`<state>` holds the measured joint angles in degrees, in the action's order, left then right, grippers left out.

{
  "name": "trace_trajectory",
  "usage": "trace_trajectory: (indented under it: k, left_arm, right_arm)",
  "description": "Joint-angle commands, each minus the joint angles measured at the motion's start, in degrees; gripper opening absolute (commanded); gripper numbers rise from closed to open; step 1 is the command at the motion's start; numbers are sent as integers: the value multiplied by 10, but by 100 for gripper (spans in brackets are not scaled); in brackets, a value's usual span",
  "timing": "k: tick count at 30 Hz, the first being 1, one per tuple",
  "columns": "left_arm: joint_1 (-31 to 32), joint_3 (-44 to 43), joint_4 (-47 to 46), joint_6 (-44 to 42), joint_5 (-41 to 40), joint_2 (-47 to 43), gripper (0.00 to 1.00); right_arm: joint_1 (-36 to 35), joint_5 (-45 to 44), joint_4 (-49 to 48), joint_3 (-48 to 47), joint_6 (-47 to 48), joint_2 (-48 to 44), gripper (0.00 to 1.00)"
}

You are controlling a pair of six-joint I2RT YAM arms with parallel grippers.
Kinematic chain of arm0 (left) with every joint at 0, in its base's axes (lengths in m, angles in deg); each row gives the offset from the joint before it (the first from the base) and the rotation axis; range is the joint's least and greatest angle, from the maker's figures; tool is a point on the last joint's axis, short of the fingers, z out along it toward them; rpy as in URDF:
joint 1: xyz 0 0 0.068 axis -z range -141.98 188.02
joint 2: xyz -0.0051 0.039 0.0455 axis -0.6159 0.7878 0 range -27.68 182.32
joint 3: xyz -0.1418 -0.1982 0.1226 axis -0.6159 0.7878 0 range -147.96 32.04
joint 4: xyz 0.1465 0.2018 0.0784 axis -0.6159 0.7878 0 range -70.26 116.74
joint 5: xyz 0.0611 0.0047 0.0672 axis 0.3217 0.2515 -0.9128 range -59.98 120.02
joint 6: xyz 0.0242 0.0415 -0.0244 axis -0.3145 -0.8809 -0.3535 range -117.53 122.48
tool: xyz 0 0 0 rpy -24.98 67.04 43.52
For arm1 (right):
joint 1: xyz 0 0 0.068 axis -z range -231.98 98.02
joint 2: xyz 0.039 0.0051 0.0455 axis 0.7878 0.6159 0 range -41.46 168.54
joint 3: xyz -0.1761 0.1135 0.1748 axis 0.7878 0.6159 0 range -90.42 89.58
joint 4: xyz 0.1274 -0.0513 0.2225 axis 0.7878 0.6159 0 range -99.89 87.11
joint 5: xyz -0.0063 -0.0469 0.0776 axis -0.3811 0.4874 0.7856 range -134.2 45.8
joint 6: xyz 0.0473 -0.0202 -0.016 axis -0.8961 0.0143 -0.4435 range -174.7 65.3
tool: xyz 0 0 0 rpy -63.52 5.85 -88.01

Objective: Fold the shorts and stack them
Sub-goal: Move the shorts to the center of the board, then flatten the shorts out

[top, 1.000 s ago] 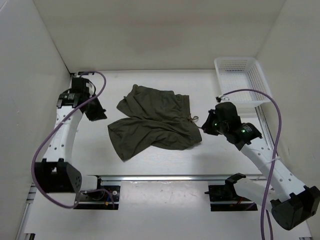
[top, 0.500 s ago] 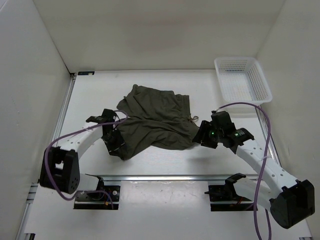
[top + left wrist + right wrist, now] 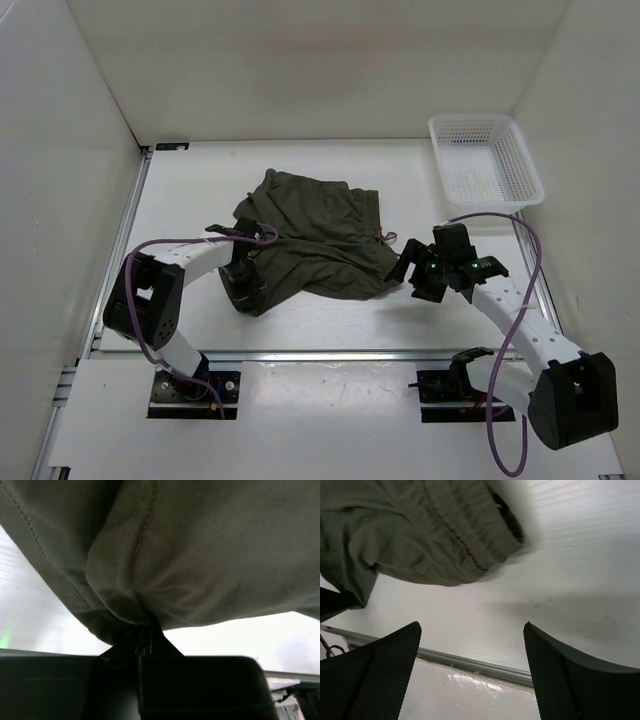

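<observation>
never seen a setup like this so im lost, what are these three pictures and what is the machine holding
Two robot arms are bolted at the table's near edge. The wide picture looks down from above; the other two come from a camera on each wrist. Dark green shorts lie crumpled on the table, with a white basket at the far right. The left gripper is shut on a bunched bit of one leg. The right gripper is open, holding nothing, near the waistband.

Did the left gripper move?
Yes. The left gripper swung away from the left wall, toward the front rail, and now pinches the hem of the shorts.
</observation>
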<state>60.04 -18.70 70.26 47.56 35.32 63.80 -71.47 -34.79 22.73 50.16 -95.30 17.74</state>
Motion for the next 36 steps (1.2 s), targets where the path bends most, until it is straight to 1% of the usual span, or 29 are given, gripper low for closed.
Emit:
trace_trajectory:
  k: [1, 5, 7, 9, 11, 12, 14, 15, 17, 18, 19, 20, 21, 22, 23, 24, 25, 26, 27, 28, 29, 30, 31, 32, 33, 35, 36]
  left_arm:
    - [2, -24, 3, 7, -33, -24, 11]
    - [2, -75, 46, 12, -64, -74, 11]
    - [2, -98, 81, 12, -77, -91, 11]
    - [2, -127, 98, 12, -82, -116, 11]
    - [2, -142, 110, 12, -82, -131, 11]
    - [2, -153, 116, 12, -82, -142, 11]
    - [2, -158, 116, 12, -74, -148, 11]
    - [2, -172, 124, 12, -74, -148, 11]
    - [2, -182, 131, 12, -74, -148, 11]
    - [2, -189, 137, 12, -74, -148, 11]
    - [2, -202, 137, 7, -74, -148, 11]
    - [2, -211, 142, 0, -79, -148, 11]
    - [-5, -221, 143, -5, -79, -143, 11]
    - [-21, -252, 143, -23, -79, -128, 11]
    - [-33, -272, 143, -33, -79, -117, 11]
    - [-45, -297, 143, -45, -85, -103, 11]
    - [-74, -364, 143, -73, -72, -63, 11]
    - [-89, -407, 143, -87, -62, -38, 11]
    - [-101, -455, 158, -97, -62, -13, 11]
    - [-122, -554, 168, -104, -70, 35, 11]
    - [-134, -608, 179, -113, -70, 60, 11]
    - [-145, -658, 189, -113, -63, 80, 11]
    - [-167, -702, 207, -113, -57, 111, 11]
    - [-179, -780, 215, -113, -37, 121, 11]
    - [-189, -805, 215, -119, -28, 121, 11]
    - [-217, -820, 202, -119, -4, 105, 11]
    - [-226, -802, 192, -119, 4, 91, 11]
  right_arm:
    - [26, 52, -48, 22, -17, 17, 87]
    - [32, 47, -53, 7, -17, 65, 86]
    - [32, 47, -75, 0, -17, 92, 85]
    - [32, 55, -93, -7, -17, 114, 81]
    - [16, 49, -105, -21, -17, 151, 80]
    - [-4, 38, -105, -21, -17, 163, 80]
    - [-26, 25, -130, -29, -17, 202, 74]
    - [-33, 18, -139, -35, -17, 226, 66]
    - [-46, -3, -152, -54, -22, 249, 56]
    - [-53, -14, -152, -64, -22, 261, 48]
    - [-53, -36, -147, -79, -14, 284, 26]
    - [-53, -49, -138, -115, -9, 293, 17]
    - [-46, -59, -124, -137, 6, 301, 11]
    - [-39, -59, -117, -163, 17, 318, 2]
    - [-22, -65, -107, -231, 31, 328, 0]
    - [-13, -65, -80, -273, 57, 354, 0]
    - [-2, -65, -64, -322, 70, 371, 0]
    - [20, -60, -44, -375, 82, 390, 0]
    - [30, -51, -1, -496, 103, 433, 0]
    - [47, -37, 25, -561, 111, 455, 0]
    - [54, -27, 48, -624, 117, 474, 0]
    - [59, -22, 80, -735, 122, 502, 0]
    - [66, -22, 92, -780, 130, 511, 0]
    - [66, -22, 99, -816, 136, 511, 0]
    - [66, -22, 99, -860, 136, 516, 0]
    - [71, -27, 110, -862, 155, 483, 0]
    - [71, -33, 110, -825, 155, 466, 0]
